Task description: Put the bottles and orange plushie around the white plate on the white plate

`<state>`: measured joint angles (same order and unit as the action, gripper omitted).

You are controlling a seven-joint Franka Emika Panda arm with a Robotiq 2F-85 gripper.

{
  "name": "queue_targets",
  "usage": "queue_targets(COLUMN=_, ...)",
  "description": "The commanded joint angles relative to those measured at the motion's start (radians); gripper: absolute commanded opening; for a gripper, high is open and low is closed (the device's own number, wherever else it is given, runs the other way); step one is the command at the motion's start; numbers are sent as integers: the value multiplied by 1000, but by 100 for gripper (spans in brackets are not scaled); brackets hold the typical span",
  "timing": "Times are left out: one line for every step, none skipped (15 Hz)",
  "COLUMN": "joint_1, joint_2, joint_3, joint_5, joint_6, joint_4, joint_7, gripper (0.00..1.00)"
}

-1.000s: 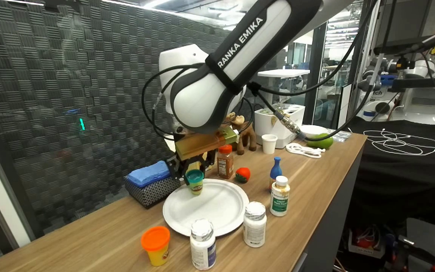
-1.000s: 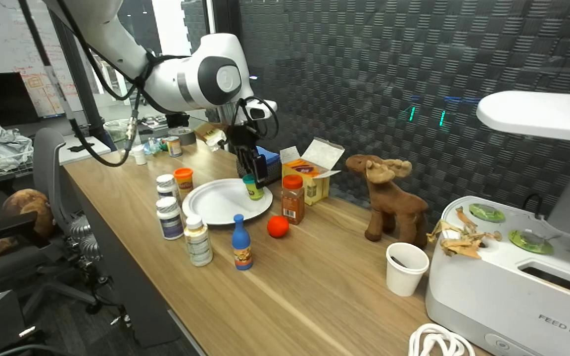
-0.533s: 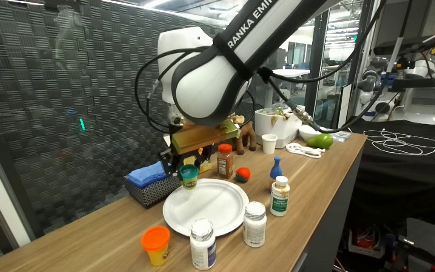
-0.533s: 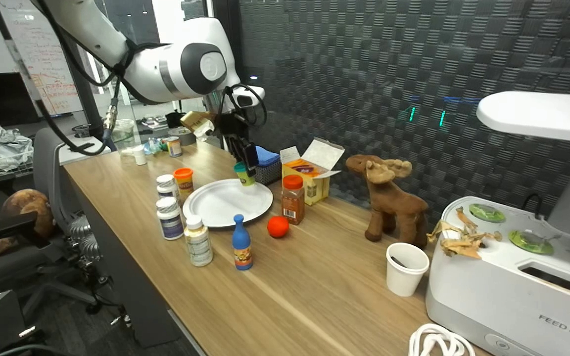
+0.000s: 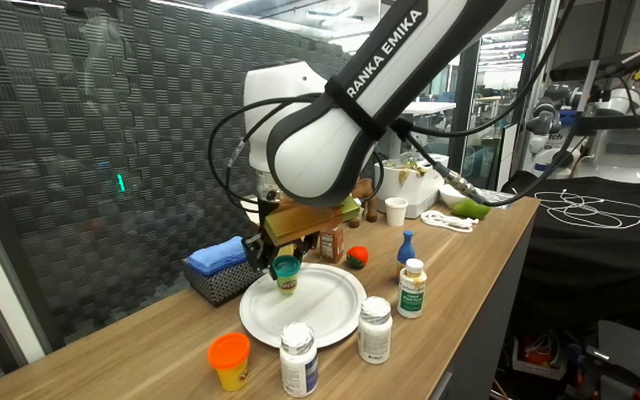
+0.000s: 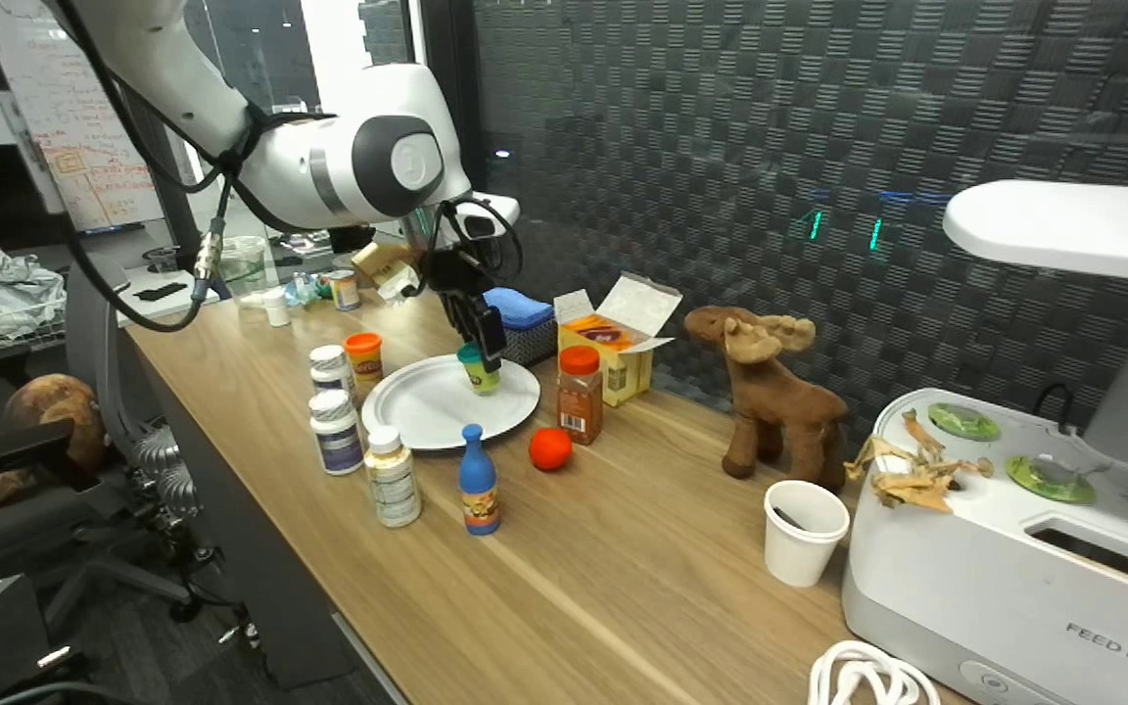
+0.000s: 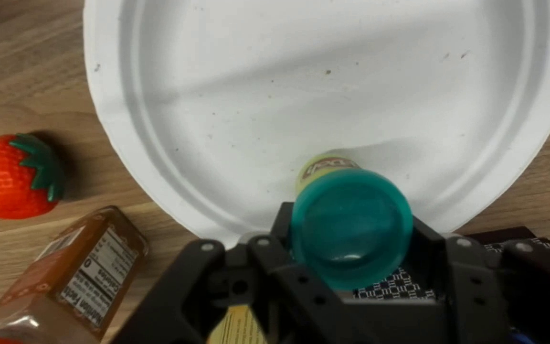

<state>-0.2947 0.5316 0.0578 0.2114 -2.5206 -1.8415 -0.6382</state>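
Lower than half a second ago, the gripper (image 7: 353, 230), its jaws partway closed around a teal-lidded tub (image 5: 286, 276), has the white plate (image 5: 314, 311) directly beneath it, tub-to-plate contact unclear

Holds a white-and-black jointed arm (image 5: 325, 150) bent above the teal-lidded yellow-green cylindrical tub (image 5: 286, 276), pinching its sides with a downward-pointing black two-fingered gripper (image 7: 354, 231).

brn moose toy (image 6: 787, 403) nr wht cup (image 6: 801, 543); blue cloth (image 5: 217, 256) atop dk basket (image 5: 226, 285).
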Motion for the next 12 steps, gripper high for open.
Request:
queue_targets(joint_1=1, joint_2=-1, joint_3=2, joint_5=-10, joint_6=-54, joint_4=-6, joint_7=9, gripper=25)
queue_targets(joint_1=2, joint_2=0, joint_3=0, joint_5=-14, joint_6=-57, joint_4=-6, joint_7=15, gripper=25)
queue_targets(joint_1=2, joint_2=1, joint_3=-1, joint_5=-15, joint_6=-56, joint_4=-7, joint_7=19, gripper=25)
queue_targets(joint_1=1, joint_2=2, joint_3=0, joint_5=-14, joint_6=-55, joint_4=-8, joint_7=19, gripper=36)
queue_targets(joint_1=1, joint_2=3, joint_3=1, joint_5=-13, joint_6=-49, joint_4=-9, joint_7=21, gripper=75)
queue_targets(joint_1=3, joint_2=2, joint_3=-1, joint_5=-17, joint_6=-47, joint_4=-10, joint_7=23, gripper=74)
queue_targets(joint_1=0, joint_2=0, joint_3=3, joint_5=-13, joint_6=-41, joint_4=-10, joint_7=18, gripper=76)
queue_targets(joint_1=1, joint_2=-4, joint_3=1, joint_5=-16, joint_6=-37, joint_4=-12, joint_7=21, gripper=82)
queue_targets(joint_1=-1, joint_2=-8, joint_3=3, joint_5=-13, joint_6=-36, joint_4=-13, joint_7=18, gripper=89)
queue_targets(joint_1=-2, joint_2=-14, joint_3=3, joint_5=-13, joint_6=-33, joint_4=-16, joint_7=16, gripper=98)
queue_targets(joint_1=-3, joint_2=-18, joint_3=4, joint_5=-12, joint_6=-32, joint_4=-17, joint_7=15, gripper=100)
queue_targets(joint_1=-8, joint_2=-24, joint_3=8, joint_5=-7, joint_6=-29, joint_4=-20, joint_7=7, gripper=100)
